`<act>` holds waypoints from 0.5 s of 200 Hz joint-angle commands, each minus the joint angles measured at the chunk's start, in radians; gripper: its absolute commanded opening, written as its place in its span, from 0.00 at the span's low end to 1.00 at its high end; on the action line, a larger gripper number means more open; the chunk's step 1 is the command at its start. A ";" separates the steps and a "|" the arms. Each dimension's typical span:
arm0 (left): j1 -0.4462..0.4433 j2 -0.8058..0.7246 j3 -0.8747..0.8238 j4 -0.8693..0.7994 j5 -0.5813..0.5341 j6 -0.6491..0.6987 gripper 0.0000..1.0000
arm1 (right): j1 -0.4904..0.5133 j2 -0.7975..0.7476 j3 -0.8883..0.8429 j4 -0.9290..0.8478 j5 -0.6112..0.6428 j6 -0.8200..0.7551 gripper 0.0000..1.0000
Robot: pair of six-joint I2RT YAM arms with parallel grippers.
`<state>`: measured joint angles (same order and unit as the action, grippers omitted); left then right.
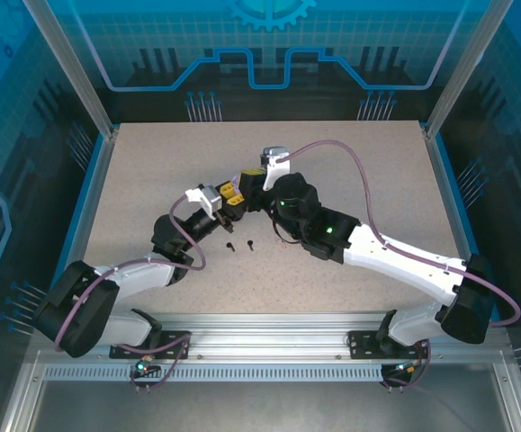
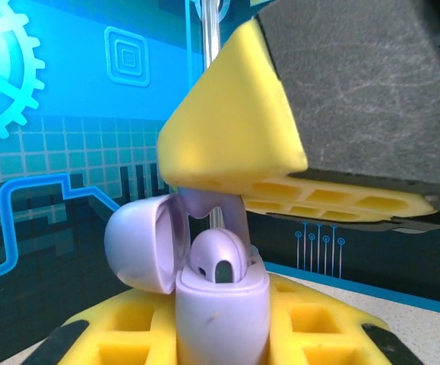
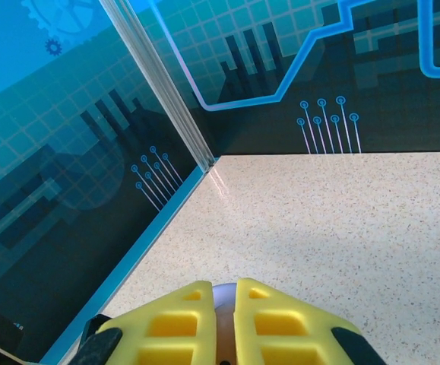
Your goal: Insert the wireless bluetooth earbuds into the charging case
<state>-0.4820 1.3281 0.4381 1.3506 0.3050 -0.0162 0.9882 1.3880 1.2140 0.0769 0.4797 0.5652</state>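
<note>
As right end effector (image 3: pixel 226 298) grips purple earbud (image 2: pixel 231 217) | stem down, near-upright

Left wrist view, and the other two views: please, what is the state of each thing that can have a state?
Purple case: lid open.
Upper purple earbud: held over the open case, not yet seated.
Lower purple earbud: seated in the case.
Two black earbuds: lying loose on the table.
Left hand: shut on the purple case.
Right hand: shut on the upper purple earbud.
</note>
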 commanded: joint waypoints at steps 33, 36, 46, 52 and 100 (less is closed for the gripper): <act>-0.006 -0.006 0.035 0.048 0.008 0.025 0.00 | 0.006 0.000 -0.034 0.017 0.012 0.032 0.09; -0.006 -0.007 0.035 0.048 0.008 0.025 0.00 | 0.005 0.000 -0.035 0.017 0.013 0.034 0.10; -0.005 -0.009 0.035 0.048 0.004 0.027 0.00 | 0.006 0.000 -0.043 0.020 0.011 0.040 0.09; -0.006 -0.009 0.034 0.048 0.001 0.026 0.00 | 0.005 0.002 -0.049 0.023 0.009 0.045 0.09; -0.006 -0.009 0.035 0.048 -0.012 0.026 0.00 | 0.031 0.027 -0.056 0.000 0.036 0.062 0.09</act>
<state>-0.4820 1.3281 0.4381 1.3342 0.3042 -0.0166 0.9905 1.3884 1.1770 0.1196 0.4976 0.6067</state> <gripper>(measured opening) 0.236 0.094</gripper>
